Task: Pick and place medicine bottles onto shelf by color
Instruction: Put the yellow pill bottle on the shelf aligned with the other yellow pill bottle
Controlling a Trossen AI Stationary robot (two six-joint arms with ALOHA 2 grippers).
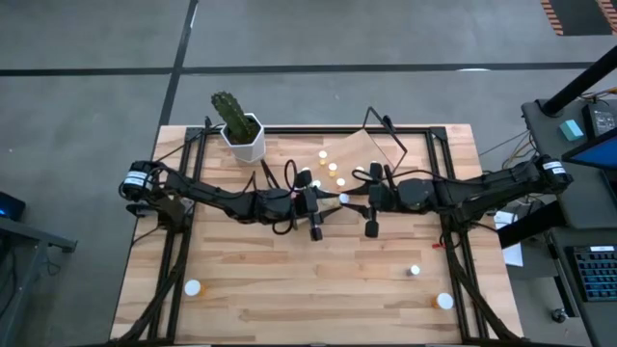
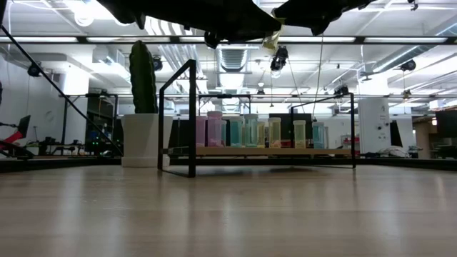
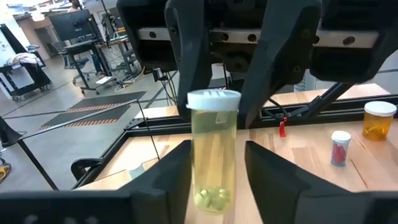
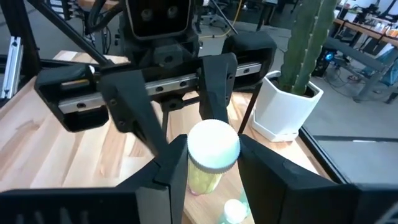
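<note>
Both grippers meet mid-table on one bottle.
Left gripper point(image 3: 214, 177) is letting go while right gripper point(image 4: 208, 168) pinches the white-capped green-pill bottle point(image 3: 213, 155) held above the table point(image 1: 289, 289), near the shelf point(image 1: 371, 149).

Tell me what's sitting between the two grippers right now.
A white-capped medicine bottle holding pale green pills, upright between the left gripper and right gripper; both wrist views show it.

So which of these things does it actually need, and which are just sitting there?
Needed: the bottle between left gripper and right gripper, the loose bottles, the shelf.
Just sitting there: the cactus in its pot.
</note>
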